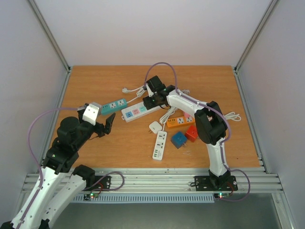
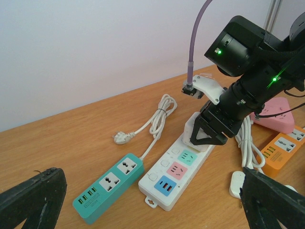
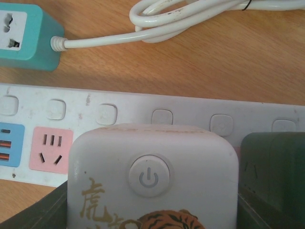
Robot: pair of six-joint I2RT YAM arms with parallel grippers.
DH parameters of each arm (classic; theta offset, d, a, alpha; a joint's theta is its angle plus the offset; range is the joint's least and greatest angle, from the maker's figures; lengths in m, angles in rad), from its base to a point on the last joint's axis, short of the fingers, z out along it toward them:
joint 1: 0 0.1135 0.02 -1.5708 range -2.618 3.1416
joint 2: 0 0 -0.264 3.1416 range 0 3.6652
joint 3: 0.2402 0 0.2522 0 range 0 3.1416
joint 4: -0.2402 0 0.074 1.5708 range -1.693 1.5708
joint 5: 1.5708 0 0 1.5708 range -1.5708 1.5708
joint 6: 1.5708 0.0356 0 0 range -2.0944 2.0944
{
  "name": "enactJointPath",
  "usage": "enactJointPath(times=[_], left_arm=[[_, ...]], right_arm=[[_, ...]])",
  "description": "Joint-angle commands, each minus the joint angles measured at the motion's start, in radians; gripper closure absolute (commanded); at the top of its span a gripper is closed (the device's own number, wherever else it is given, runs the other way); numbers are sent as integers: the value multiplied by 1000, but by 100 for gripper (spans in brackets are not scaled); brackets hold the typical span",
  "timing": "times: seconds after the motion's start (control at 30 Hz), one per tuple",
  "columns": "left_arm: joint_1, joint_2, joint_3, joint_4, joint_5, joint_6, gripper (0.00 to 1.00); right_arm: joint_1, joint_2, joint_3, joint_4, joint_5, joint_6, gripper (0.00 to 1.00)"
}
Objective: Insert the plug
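Note:
My right gripper (image 1: 155, 98) is shut on a white cube plug (image 3: 152, 176) with a power button and a tiger print. It holds the plug on or just above the white power strip (image 1: 138, 110), beside the green socket (image 2: 187, 157); the prongs are hidden. In the left wrist view the plug (image 2: 190, 130) shows between the black right fingers (image 2: 212, 138). The strip (image 3: 162, 102) has blue, pink and green sockets. My left gripper (image 1: 105, 126) is open and empty, hovering left of the strips; its jaws stand wide apart at the lower corners of the left wrist view (image 2: 152, 200).
A teal power strip (image 1: 113, 105) lies left of the white one, with its white coiled cable (image 2: 159, 117) behind. An orange strip (image 1: 180, 121), a small white strip (image 1: 160, 145), a blue cube (image 1: 179, 139), a red cube (image 1: 191, 132) and a white adapter (image 1: 156, 127) lie at centre right.

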Motion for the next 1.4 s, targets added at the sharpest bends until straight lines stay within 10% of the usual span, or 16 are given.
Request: enactJointPath(times=[0.0,1.37], left_arm=[[2,2,-14,65,3,14,1],[2,8,-22,68,22,19,1]], right_arm=[[5,79,-25,-80,-57,6,60],[29,192,61,-191,221,87,58]])
